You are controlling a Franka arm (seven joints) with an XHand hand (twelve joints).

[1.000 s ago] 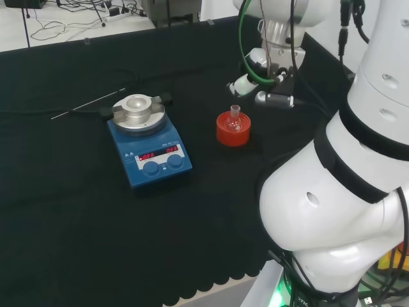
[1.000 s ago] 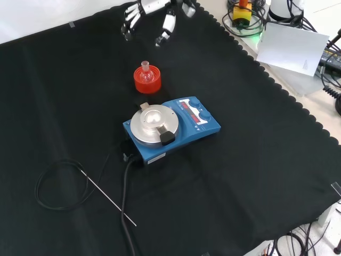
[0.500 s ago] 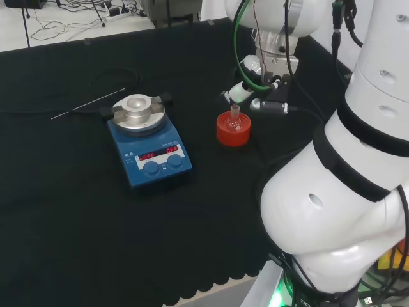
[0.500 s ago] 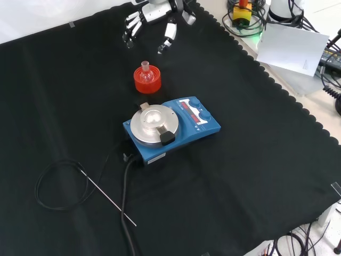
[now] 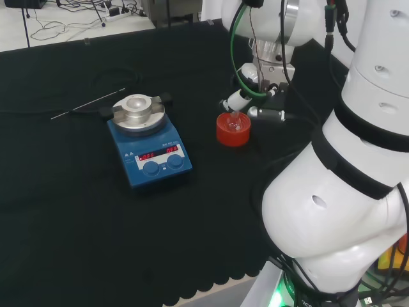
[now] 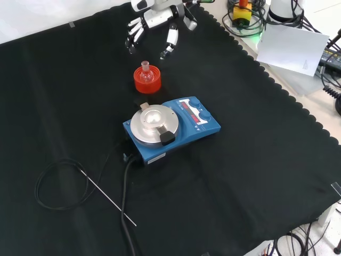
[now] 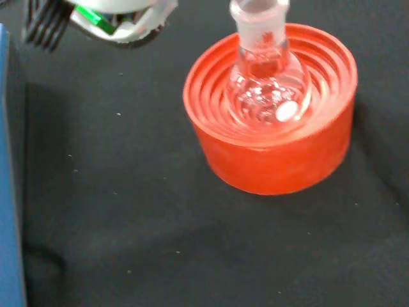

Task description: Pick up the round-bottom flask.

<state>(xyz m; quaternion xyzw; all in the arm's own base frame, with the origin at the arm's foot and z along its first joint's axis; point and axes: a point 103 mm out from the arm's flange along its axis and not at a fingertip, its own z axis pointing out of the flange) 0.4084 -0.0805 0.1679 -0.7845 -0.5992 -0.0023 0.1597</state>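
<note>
A small clear round-bottom flask (image 7: pixel 267 83) sits upright in a red ribbed ring stand (image 7: pixel 275 150) on the black cloth. In the front view the flask (image 6: pixel 145 72) in its stand (image 6: pixel 147 81) lies just below the hand (image 6: pixel 160 18), whose fingers (image 6: pixel 170 37) hang straight and spread, apart from the glass. In the head view the hand (image 5: pixel 239 99) hovers right above the stand (image 5: pixel 232 130), its fingers still higher than the flask's neck. The hand is open and holds nothing.
A blue hotplate stirrer (image 6: pixel 173 127) with a round metal top stands near the stand, closer to the front view's camera. A thin metal rod (image 6: pixel 106 194) and a looped black cable (image 6: pixel 56 184) lie on the cloth beyond it. The arm's white links (image 5: pixel 345 192) rise at the head view's right.
The hand has come down and moved slightly toward the flask. Flask and stand have not moved.
</note>
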